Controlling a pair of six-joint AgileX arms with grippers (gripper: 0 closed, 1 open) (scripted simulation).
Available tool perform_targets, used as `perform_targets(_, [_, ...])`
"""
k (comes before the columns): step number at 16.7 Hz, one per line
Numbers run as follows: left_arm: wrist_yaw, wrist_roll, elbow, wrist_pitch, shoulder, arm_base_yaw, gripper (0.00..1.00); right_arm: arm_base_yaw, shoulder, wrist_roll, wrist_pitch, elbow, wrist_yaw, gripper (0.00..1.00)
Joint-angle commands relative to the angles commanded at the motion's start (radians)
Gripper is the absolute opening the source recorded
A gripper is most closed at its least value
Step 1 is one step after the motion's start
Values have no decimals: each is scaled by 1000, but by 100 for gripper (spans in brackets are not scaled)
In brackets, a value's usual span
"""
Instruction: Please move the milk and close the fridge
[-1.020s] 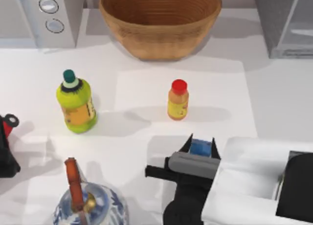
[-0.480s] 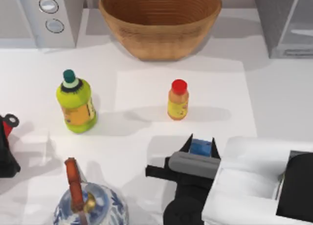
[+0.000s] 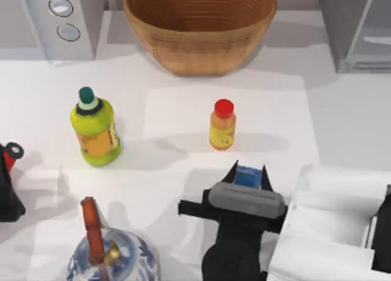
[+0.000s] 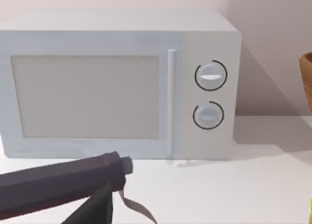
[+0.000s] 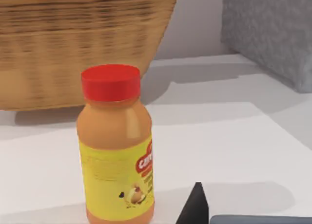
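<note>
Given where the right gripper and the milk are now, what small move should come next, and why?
Probably lift straight up. The right gripper brackets the milk, fingers on both sides, near the red-capped bottle. Rising first should clear it before heading to the fridge. Left gripper is parked at the table's left edge.

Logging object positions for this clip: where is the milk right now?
In the top view the milk sits between the right gripper's fingers, near the table's front, right of centre, just in front of the red-capped orange bottle.
</note>
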Motion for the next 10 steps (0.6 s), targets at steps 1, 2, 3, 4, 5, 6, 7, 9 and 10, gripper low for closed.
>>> perform_targets(1, [0, 0, 0, 0, 0, 0, 100, 0, -25, 0, -23, -5, -3, 0])
perform_targets(2, [0, 0, 0, 0, 0, 0, 100, 1, -45, -3, -44, -11, -2, 0])
perform_targets(3, [0, 0, 0, 0, 0, 0, 100, 0, -62, -4, -58, -18, 1, 0])
perform_targets(4, [0, 0, 0, 0, 0, 0, 100, -2, -72, -3, -64, -26, 6, 0])
perform_targets(5, [0, 0, 0, 0, 0, 0, 100, -4, -75, -2, -66, -28, 8, 0])
perform_targets(6, [0, 0, 0, 0, 0, 0, 100, -4, -75, -2, -66, -28, 8, 0])
perform_targets(7, [0, 0, 0, 0, 0, 0, 100, -4, -75, -2, -66, -28, 8, 0])
perform_targets(9, [0, 0, 0, 0, 0, 0, 100, -4, -72, -1, -64, -24, 7, 0])
perform_targets(10, [0, 0, 0, 0, 0, 0, 100, -13, -82, -3, -63, -19, -4, 0])
